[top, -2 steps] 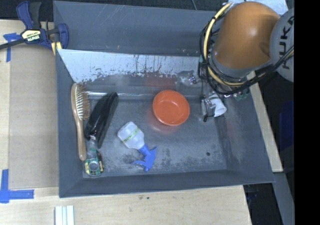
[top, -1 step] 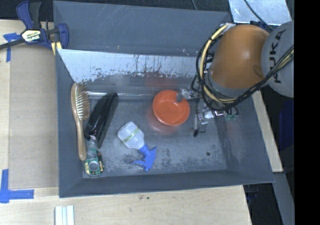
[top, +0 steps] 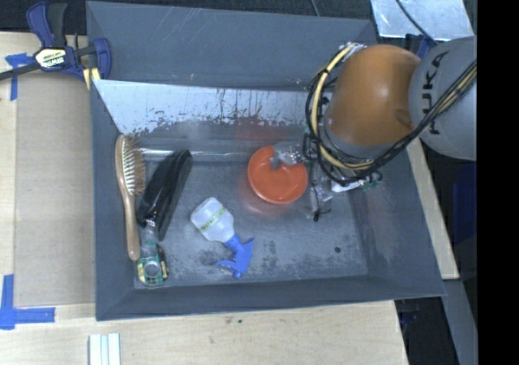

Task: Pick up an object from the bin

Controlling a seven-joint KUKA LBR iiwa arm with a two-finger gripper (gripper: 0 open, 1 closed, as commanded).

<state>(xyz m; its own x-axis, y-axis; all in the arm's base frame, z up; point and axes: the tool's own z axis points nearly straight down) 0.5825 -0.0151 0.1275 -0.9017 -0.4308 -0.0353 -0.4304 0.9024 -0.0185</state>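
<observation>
Orange wrist cover (top: 369, 104) uppermost, the gripper (top: 318, 206) hung with a finger over the rim of the round orange disc (top: 274, 178) in the bin (top: 243, 31), open or shut I could not tell, so a sound pick probably required straddling the disc's rim squarely before closing.
</observation>
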